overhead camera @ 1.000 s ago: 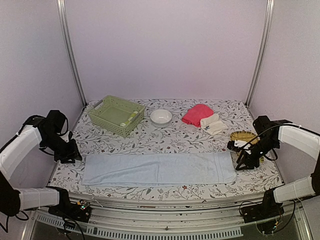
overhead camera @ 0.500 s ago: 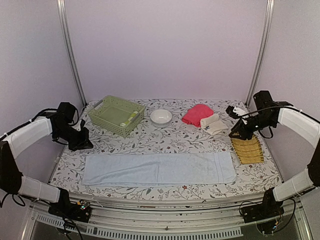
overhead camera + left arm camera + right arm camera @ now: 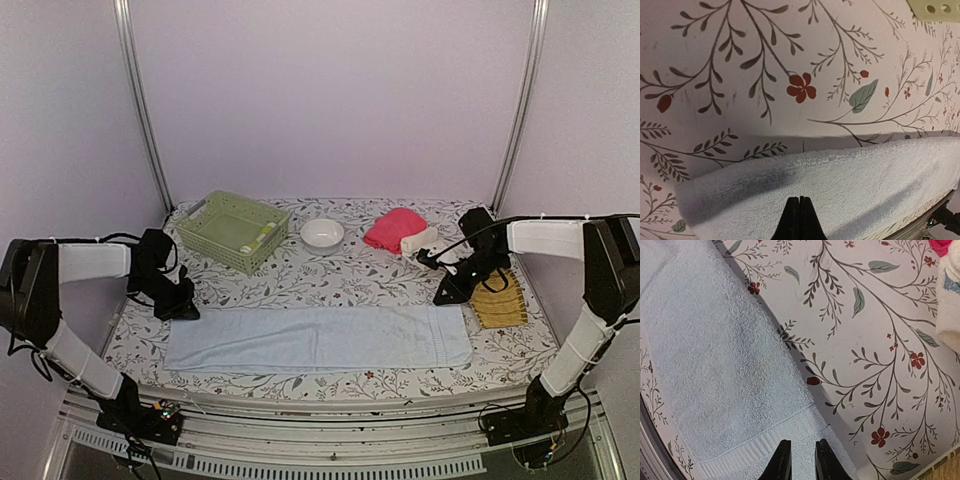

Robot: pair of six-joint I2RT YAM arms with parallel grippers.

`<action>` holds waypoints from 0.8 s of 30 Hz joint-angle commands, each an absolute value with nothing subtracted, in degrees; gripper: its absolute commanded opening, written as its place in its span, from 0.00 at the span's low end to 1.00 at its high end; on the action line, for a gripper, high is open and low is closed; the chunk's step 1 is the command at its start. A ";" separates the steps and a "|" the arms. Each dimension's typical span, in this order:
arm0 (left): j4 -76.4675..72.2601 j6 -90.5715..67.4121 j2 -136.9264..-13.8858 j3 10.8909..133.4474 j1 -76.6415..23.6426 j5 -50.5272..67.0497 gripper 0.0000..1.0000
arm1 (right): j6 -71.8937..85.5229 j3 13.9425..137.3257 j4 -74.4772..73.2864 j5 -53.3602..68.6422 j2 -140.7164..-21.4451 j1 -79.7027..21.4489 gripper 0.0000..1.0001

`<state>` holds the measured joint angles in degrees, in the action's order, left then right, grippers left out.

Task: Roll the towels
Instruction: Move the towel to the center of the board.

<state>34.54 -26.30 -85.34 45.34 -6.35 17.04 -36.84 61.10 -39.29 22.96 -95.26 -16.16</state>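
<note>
A very large pale blue towel (image 3: 318,338) lies flat, spread wide across the front of the table. My left gripper (image 3: 187,309) is at its far left corner; in the left wrist view the gripper (image 3: 799,201) is shut, tips just over the blue towel (image 3: 850,190), with nothing between them. My right gripper (image 3: 444,296) is at the far right corner. Its fingers (image 3: 800,444) stand a narrow gap apart over the ribbed end band of the towel (image 3: 715,370). A bright pink towel (image 3: 392,227) and a rolled cream-white towel (image 3: 426,245) lie at the back right.
A pale green basket (image 3: 215,222) at the back left holds a small yellow-green roll (image 3: 259,238). A white bowl (image 3: 322,233) sits at the back middle. A yellow slatted tray (image 3: 498,297) lies right of my right gripper. Metal frame posts stand at both back corners.
Both arms swung inward and down to the blue towel's far corners. The left gripper closed. The right gripper left the yellow tray and its jaws narrowed.
</note>
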 commanded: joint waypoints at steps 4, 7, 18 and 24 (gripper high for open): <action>32.56 -24.00 -86.16 41.83 2.35 14.86 0.00 | -36.05 59.20 -37.51 13.20 -102.01 -17.51 0.20; 31.65 -23.55 -86.66 42.13 3.22 14.96 0.00 | -35.45 60.89 -35.83 10.84 -105.26 -17.65 0.20; 26.41 -20.84 -94.43 47.30 8.10 13.34 0.00 | -33.95 77.08 -33.73 7.38 -116.76 -17.67 0.20; 24.97 -22.42 -89.76 51.72 7.52 20.40 0.00 | -32.03 81.95 -36.97 13.86 -113.71 -17.71 0.24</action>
<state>27.66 -22.11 -93.10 48.73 8.01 16.38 -33.80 78.54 -34.68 10.28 -115.61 -17.63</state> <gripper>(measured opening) 0.008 0.224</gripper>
